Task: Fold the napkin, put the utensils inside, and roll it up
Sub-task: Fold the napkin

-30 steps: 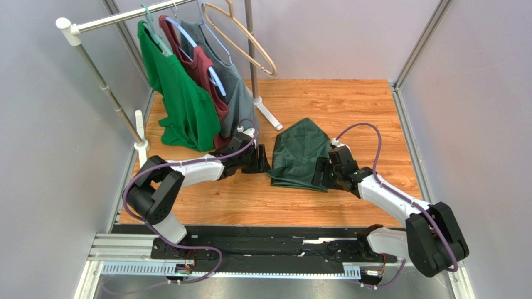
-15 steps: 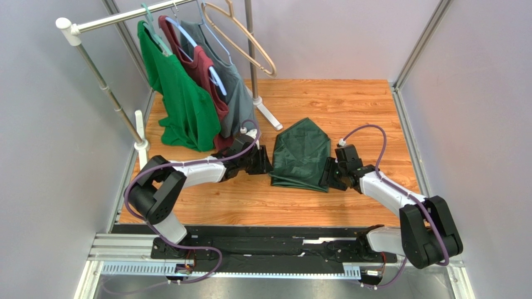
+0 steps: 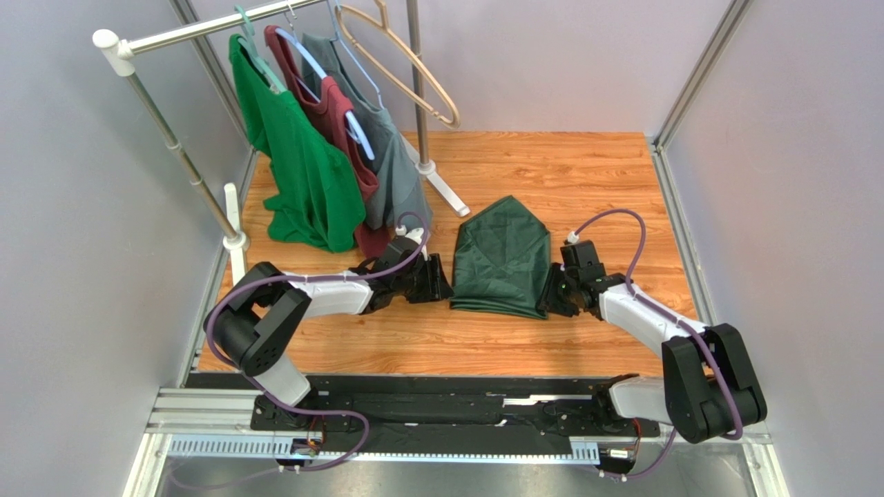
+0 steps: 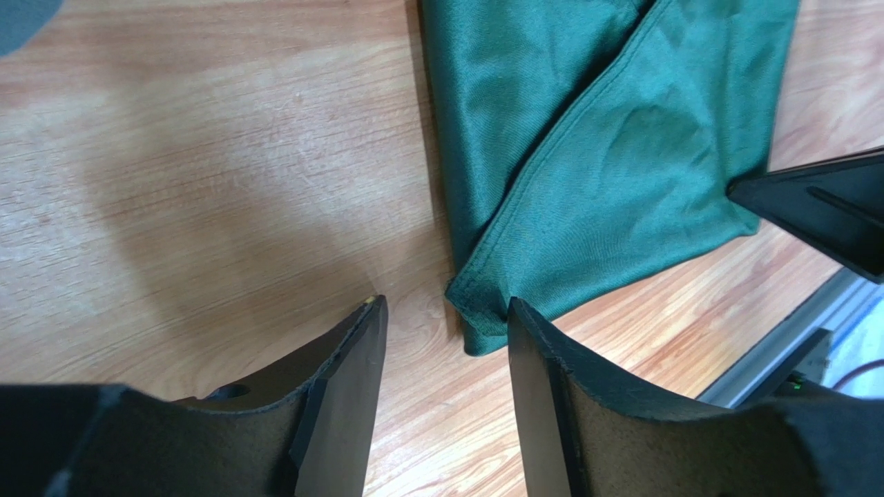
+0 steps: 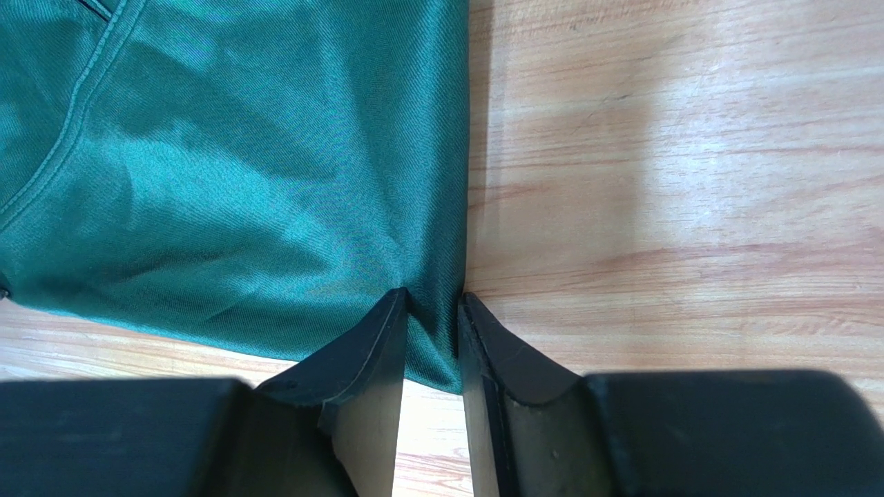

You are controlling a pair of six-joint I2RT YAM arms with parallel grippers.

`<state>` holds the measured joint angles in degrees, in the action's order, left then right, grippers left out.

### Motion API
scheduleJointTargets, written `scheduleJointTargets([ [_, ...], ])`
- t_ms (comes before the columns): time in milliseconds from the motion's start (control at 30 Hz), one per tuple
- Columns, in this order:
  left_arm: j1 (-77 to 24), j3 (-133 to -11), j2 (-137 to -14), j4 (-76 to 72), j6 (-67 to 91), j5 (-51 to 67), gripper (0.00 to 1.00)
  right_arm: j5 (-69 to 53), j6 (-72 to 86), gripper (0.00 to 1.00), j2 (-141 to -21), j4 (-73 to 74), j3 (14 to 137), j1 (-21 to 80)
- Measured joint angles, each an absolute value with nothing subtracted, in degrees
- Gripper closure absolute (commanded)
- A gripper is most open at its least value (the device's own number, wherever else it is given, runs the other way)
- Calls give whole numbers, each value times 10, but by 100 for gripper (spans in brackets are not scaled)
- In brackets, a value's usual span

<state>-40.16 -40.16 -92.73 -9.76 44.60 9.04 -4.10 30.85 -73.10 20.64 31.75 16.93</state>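
I'm seeing right jaws pinching the napkin (image 5: 208,155) edge at bottom centre, left jaws gaping open beside its corner

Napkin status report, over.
Right fingers pinching dark forest-green cloth napkin, near right corner. Left fingers open at near left corner. Fork not in view.

The wooden tabletop (image 3: 581,171) in front of me is carrying the dark green napkin (image 3: 503,264), which is lying folded and flat near its middle. The white foot (image 3: 446,193) of the clothes rack is standing on it, toward the far left.
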Motion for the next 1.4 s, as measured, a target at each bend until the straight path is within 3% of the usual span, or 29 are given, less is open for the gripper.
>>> scheduleJointTargets([
  [67, -402, -393, -927, -116, 456, 94, 43, -41, 309, 68, -731, 206, 317, 168],
  [200, -402, -379, -927, -145, 475, 105, 43, -45, 312, 50, -731, 205, 318, 168],
  [300, -404, -373, -931, -164, 488, 114, 44, -55, 314, 42, -729, 199, 319, 168],
  [400, -407, -370, -936, -178, 498, 119, 48, -57, 311, 39, -716, 206, 318, 168],
  [567, -411, -368, -941, -187, 507, 119, 55, -61, 298, 37, -661, 233, 319, 168],
  [800, -412, -368, -943, -192, 511, 119, 56, -64, 272, 38, -602, 244, 336, 187],
  [1400, -421, -368, -956, -207, 520, 119, 55, -56, 252, 40, -701, 157, 365, 320],
])
